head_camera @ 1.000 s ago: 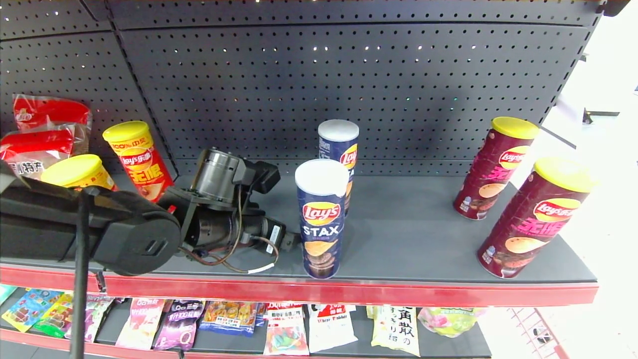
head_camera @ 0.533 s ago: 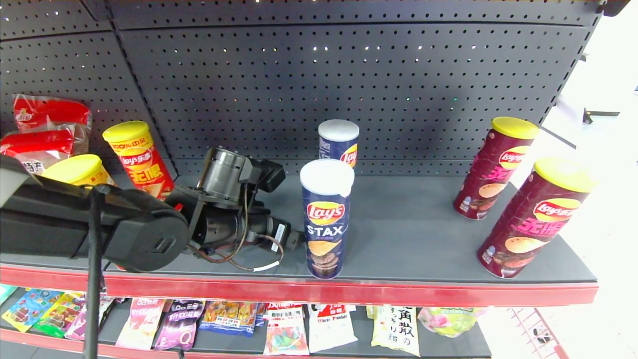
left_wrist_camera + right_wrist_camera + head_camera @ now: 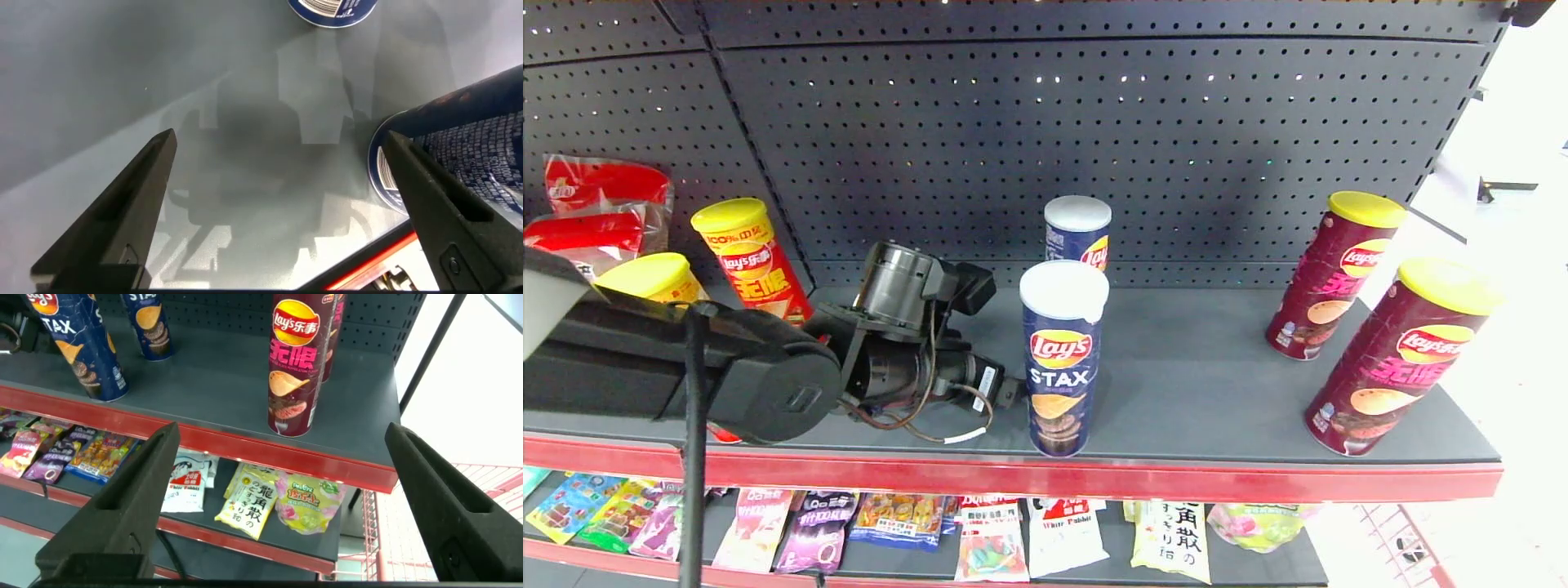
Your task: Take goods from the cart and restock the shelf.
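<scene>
A blue chip can [image 3: 1062,359] with a white lid stands upright near the front of the grey shelf [image 3: 1192,392]. A second blue can [image 3: 1078,233] stands behind it. My left arm's wrist [image 3: 907,359] lies low over the shelf, just left of the front can. In the left wrist view my left gripper [image 3: 279,137] is open over bare shelf, with one finger [image 3: 425,188] against the front can [image 3: 482,147], which stays outside the gap. My right gripper [image 3: 282,429] hangs open and empty in front of the shelf, facing a maroon can [image 3: 296,363].
Two maroon cans [image 3: 1339,273] [image 3: 1401,359] stand at the shelf's right end, and two red-and-yellow cans [image 3: 750,257] [image 3: 649,278] with red bags [image 3: 596,204] at its left. Snack packets [image 3: 988,539] fill the lower shelf. A red lip [image 3: 1176,482] edges the shelf front.
My left arm has slid to the right along the shelf, and the front blue can has shifted right with it, still upright.
</scene>
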Available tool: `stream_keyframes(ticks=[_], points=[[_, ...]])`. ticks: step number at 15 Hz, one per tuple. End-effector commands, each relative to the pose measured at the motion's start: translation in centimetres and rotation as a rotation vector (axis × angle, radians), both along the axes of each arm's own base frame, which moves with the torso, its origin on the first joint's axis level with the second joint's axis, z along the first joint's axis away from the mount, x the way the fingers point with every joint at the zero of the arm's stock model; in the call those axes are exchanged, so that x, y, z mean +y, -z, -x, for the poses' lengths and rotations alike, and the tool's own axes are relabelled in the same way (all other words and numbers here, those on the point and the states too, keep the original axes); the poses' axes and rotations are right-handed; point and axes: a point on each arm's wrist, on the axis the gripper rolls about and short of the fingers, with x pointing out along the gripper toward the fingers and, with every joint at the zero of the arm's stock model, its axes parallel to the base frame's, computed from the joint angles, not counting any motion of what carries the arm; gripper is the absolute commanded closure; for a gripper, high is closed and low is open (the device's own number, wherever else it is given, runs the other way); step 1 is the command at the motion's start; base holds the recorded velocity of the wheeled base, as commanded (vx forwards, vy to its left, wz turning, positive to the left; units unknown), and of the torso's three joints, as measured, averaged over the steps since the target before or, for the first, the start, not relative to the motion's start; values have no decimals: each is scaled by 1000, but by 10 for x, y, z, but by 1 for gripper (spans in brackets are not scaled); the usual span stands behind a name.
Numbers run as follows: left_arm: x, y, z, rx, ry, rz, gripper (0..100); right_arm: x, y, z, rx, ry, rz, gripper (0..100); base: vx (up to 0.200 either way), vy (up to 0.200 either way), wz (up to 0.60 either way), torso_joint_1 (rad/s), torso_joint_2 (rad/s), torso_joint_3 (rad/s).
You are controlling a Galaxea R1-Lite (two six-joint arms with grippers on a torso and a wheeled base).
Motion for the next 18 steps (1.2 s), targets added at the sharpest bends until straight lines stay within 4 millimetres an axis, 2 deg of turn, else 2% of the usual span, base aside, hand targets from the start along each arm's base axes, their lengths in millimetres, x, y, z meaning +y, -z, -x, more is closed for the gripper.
stream_keyframes(ticks=[1,18], points=[[0,1,0,1,0,-1,0,0,0,-1,3,0,1,0,0,0,0,0,0,0],[-5,2,-1,6,10,-4,0,0,3,-1,14,0,-7,0,0,0,0,0,0,0]])
